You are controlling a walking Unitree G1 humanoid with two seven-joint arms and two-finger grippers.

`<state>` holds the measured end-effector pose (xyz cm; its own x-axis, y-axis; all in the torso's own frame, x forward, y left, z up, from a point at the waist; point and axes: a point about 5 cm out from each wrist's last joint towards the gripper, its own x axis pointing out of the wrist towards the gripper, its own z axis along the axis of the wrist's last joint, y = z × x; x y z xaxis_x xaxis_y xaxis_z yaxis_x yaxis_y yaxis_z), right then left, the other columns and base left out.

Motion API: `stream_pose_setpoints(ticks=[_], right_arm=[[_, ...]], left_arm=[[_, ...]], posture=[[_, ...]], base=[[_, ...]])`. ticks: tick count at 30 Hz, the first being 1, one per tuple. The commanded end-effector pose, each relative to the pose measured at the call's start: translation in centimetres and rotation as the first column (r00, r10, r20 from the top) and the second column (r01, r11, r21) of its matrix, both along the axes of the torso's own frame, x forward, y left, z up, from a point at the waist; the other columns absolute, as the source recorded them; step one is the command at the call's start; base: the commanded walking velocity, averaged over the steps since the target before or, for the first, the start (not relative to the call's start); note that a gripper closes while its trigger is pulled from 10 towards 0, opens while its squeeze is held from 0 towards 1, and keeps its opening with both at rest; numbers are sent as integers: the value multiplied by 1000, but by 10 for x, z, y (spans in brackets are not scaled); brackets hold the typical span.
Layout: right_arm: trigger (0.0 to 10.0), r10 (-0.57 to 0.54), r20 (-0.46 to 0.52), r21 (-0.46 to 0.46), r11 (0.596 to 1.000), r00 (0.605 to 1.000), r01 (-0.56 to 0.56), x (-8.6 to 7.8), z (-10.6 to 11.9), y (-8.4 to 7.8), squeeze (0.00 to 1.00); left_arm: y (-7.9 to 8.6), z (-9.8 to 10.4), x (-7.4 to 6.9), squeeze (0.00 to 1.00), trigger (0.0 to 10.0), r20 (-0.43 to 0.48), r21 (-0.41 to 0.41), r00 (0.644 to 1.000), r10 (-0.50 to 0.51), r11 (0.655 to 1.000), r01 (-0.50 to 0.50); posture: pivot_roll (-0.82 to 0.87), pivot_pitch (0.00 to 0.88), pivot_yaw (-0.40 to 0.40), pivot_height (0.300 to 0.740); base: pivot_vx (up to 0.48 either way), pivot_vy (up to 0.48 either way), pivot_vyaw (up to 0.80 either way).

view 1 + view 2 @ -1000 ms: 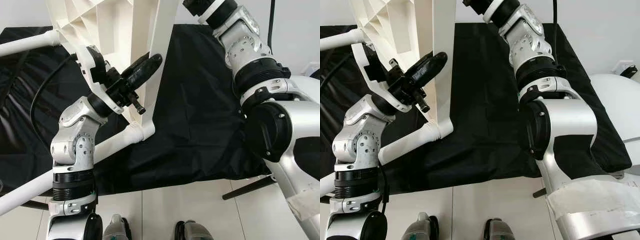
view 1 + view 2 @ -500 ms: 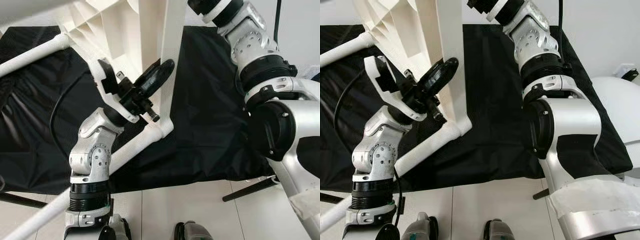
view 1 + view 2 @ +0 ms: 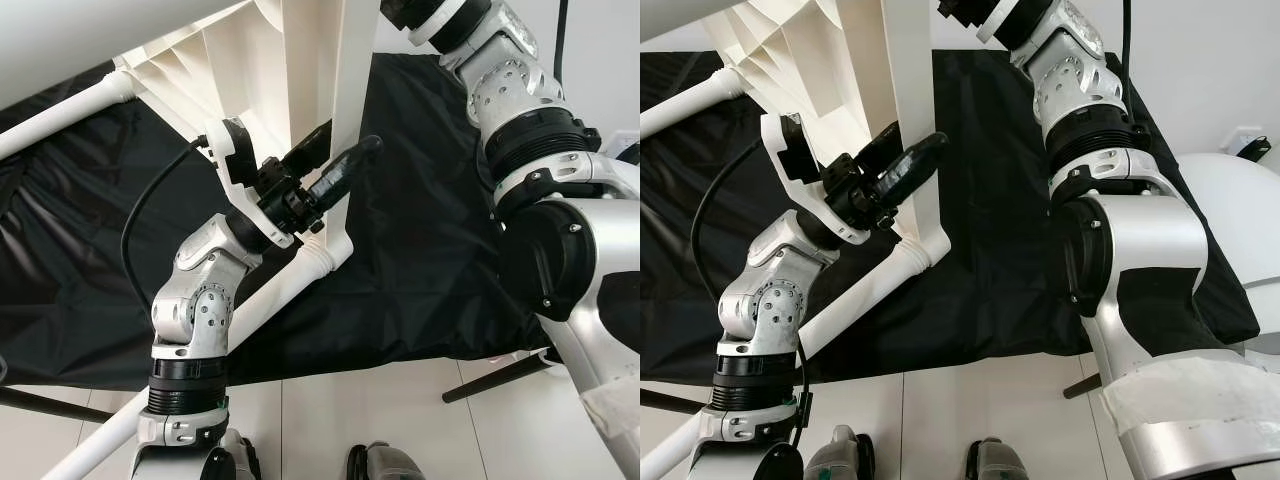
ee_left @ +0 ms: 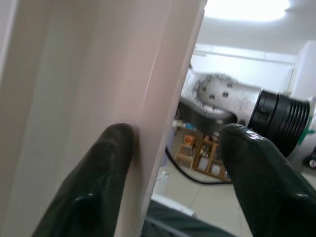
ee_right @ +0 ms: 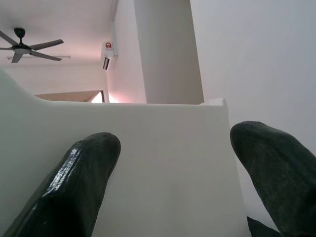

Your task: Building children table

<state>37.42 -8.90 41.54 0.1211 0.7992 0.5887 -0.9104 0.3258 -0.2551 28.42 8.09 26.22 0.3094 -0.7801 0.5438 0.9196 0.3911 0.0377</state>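
Observation:
The white plastic children's table (image 3: pixel 300 60) stands tipped up on edge over the black cloth. A white tube leg (image 3: pixel 270 295) runs from its lower corner down to the left, and another leg (image 3: pixel 60 105) sticks out at the upper left. My left gripper (image 3: pixel 350 135) is open and straddles the table's upright edge just above that corner. In the left wrist view one finger (image 4: pixel 111 163) touches the white panel and the other stands apart. My right arm (image 3: pixel 520 130) reaches up past the top of the picture. My right gripper (image 5: pixel 182 143) is open, fingers wide, with a flat white table panel (image 5: pixel 163 163) between them.
A surface draped in black cloth (image 3: pixel 420 250) lies behind and under the table. Pale floor tiles (image 3: pixel 400 410) and my feet are at the bottom. A black stand leg (image 3: pixel 495 375) slants at the lower right, and a white rounded object (image 3: pixel 1240 200) sits at the right.
My left gripper's fingers, together beside the table edge before, have spread and now sit astride it. The left arm has moved rightward, and the table has tipped further.

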Motion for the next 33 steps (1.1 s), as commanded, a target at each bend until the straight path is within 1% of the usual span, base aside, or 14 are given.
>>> stream_pose_setpoints(ticks=[1,5,8,9,12,14,15,16,18,23,27,29,31,33], right_arm=[[10000,16,40,-14,1000,999,-15,-4,2,3,0],[10000,-5,23,-4,1000,1000,5,-1,-3,-2,0],[10000,-68,-27,20,997,997,69,5,-23,-16,0],[10000,-106,-64,27,994,992,108,9,-37,-24,0],[10000,-151,-111,31,987,982,156,13,-55,-34,0],[10000,-151,-111,31,987,982,156,13,-55,-34,0],[10000,-173,-134,34,983,976,179,15,-62,-39,0],[10000,-230,-192,41,969,954,242,18,-82,-50,0],[10000,-230,-192,41,969,954,242,18,-82,-50,0],[10000,-295,-259,25,950,920,312,15,-118,-62,0],[10000,-298,-269,21,949,916,315,14,-122,-63,0],[10000,-311,-302,4,945,901,327,10,-139,-65,0],[10000,-311,-302,4,945,901,327,10,-139,-65,0],[10000,-327,-327,-14,940,887,341,2,-155,-67,0]], left_arm=[[2,-16,10,1000,10000,-144,39,979,144,989,-140],[6,-18,10,1000,10000,-148,63,974,173,984,-165],[19,-28,11,1000,10000,-142,163,952,270,955,-246],[28,-33,9,0,10000,-134,222,941,311,935,-278],[39,-38,7,0,10000,-118,289,927,356,906,-311],[39,-38,7,0,10000,-118,289,927,356,906,-311],[44,-39,6,0,10000,-110,310,920,377,892,-329],[56,-38,3,0,10000,-79,352,900,430,856,-378],[56,-38,3,0,10000,-79,352,900,430,856,-378],[73,-35,-4,0,10000,-42,386,862,504,804,-452],[73,-35,-5,0,10000,-32,398,861,507,797,-454],[78,-35,-8,0,10000,11,443,841,540,752,-488],[78,-35,-8,0,10000,11,443,841,540,752,-488],[83,-38,-8,0,10000,47,485,801,597,687,-541]], posture=[[10,108,-70,740],[14,110,-67,740],[28,113,-60,740],[37,114,-54,740],[43,113,-53,740],[43,113,-53,740],[51,113,-51,740],[63,113,-49,740],[63,113,-49,740],[80,117,-52,740],[83,117,-53,740],[93,127,-54,740],[93,127,-54,740],[100,133,-53,740]], base=[[0,0,0],[0,0,0],[0,0,0],[0,0,0],[0,0,0],[0,0,0],[0,0,0],[0,0,0],[0,0,0],[0,0,0],[0,0,0],[0,0,0],[0,0,0],[0,0,0]])
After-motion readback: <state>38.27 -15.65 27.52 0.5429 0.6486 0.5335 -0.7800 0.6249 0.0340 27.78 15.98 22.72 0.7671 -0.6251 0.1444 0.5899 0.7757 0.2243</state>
